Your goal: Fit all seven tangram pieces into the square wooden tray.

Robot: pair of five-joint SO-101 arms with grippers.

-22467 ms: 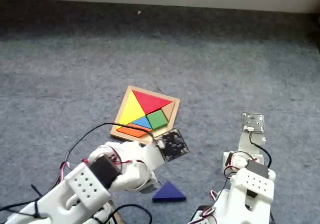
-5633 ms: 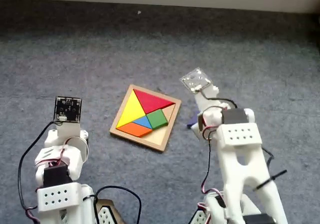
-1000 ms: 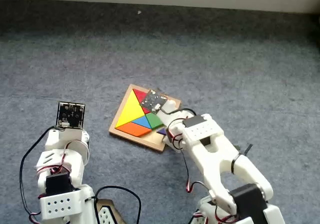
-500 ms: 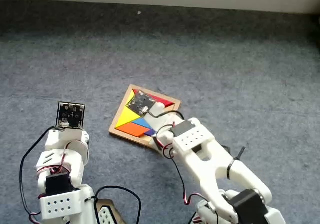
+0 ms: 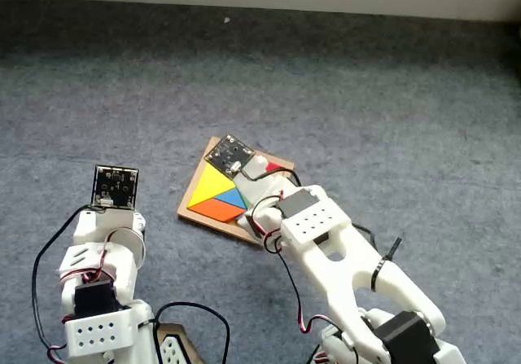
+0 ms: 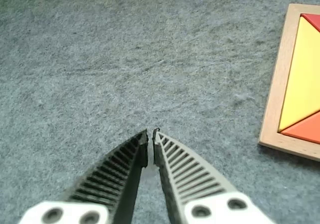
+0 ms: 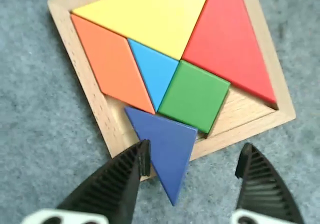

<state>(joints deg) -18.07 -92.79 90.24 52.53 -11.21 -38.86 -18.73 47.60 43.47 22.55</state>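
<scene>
1. The blue triangle (image 7: 167, 149) lies across the tray (image 7: 112, 131) rim, its long axis running outward and its sharp tip pointing onto the carpet (image 7: 40, 134).
2. The right gripper (image 7: 193, 164) is spread, with that tip between its fingers.
3. The left gripper (image 6: 150, 136) is pressed together over the carpet.

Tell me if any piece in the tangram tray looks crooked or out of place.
Yes. The dark blue triangle is not seated: it lies across the rim of the wooden tray, one tip poking out over the carpet, inside the open right gripper. Bare wood shows beside the green square.
</scene>
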